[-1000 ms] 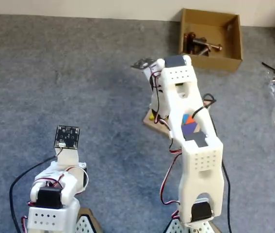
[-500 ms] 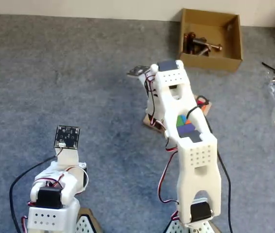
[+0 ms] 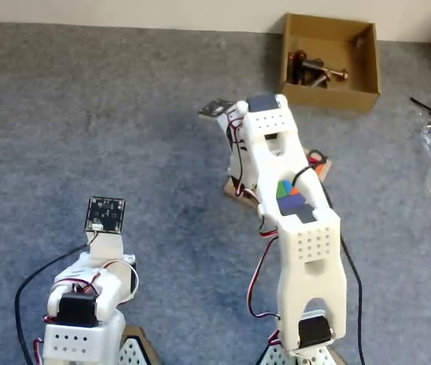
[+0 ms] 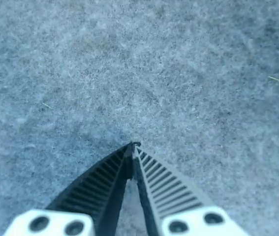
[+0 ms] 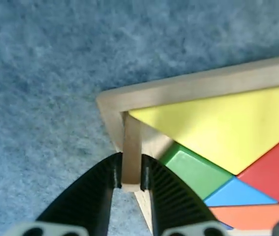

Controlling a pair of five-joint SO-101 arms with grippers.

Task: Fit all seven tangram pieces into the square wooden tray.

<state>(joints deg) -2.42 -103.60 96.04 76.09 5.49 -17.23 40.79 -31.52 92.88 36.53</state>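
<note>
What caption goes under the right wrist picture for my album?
The right gripper pinches a plain wooden piece at the tray's corner, beside the yellow triangle and green piece.

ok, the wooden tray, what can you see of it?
The wooden tray looks like pale, bare wood, with a raised rim, a squared corner and a flat floor. It rests on the grey carpet, and in the high view most of it lies under the right arm. The right gripper is shut on a separate wooden piece at one corner. Inside lie a yellow triangle, a green piece, a blue piece, a red piece and an orange piece. A sliver of floor is bare by the gripped piece.
</note>
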